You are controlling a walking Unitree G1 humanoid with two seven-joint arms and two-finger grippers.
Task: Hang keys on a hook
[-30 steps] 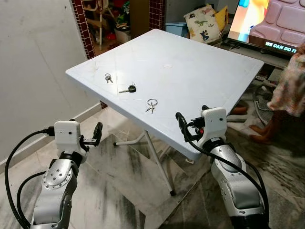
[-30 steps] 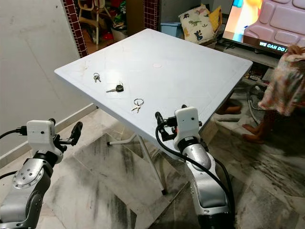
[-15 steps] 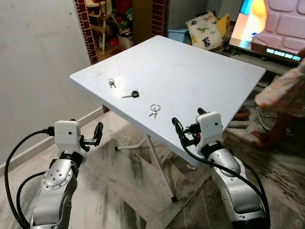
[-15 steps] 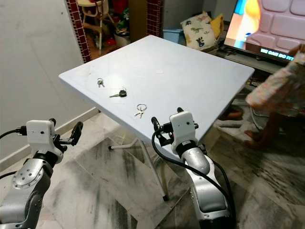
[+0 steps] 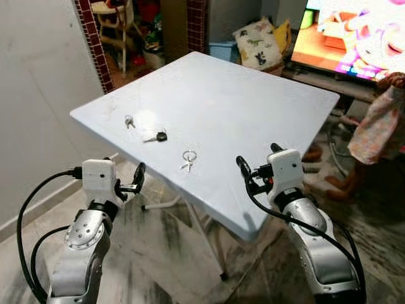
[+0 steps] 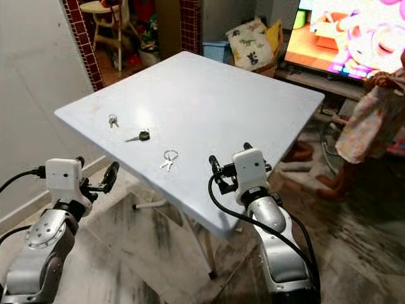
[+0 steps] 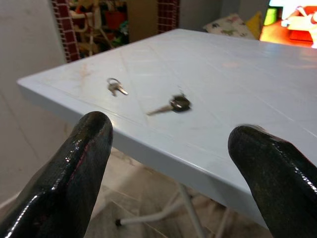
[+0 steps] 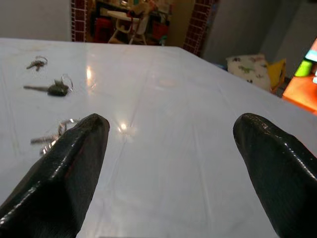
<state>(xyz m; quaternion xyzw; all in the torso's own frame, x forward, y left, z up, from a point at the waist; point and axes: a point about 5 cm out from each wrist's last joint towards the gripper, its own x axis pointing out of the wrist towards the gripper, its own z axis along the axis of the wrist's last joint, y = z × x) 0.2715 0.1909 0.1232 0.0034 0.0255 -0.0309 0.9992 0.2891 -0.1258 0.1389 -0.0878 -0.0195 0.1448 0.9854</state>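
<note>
Three sets of keys lie on the white folding table (image 5: 253, 101): a small pair (image 5: 129, 121) near the left edge, a black-headed key (image 5: 157, 136), and a ring with keys (image 5: 188, 158) closest to me. My left gripper (image 5: 131, 179) is open, held above and before the table's left edge, with nothing between its fingers (image 7: 74, 168). My right gripper (image 5: 256, 159) is open high above the near edge, to the right of the key ring (image 8: 54, 134), and also empty.
A TV (image 5: 354, 35) on a low stand glows at the back right. A person in a floral dress (image 5: 380, 120) stands right of the table. A pillow (image 5: 256, 44) and clutter lie behind it. A white wall (image 5: 31, 95) is on my left; the table's legs (image 5: 190, 215) are underneath.
The camera has shifted, so the table sits a little nearer and further left in the picture. Both arms have moved a little, still open. The person at the right has moved.
</note>
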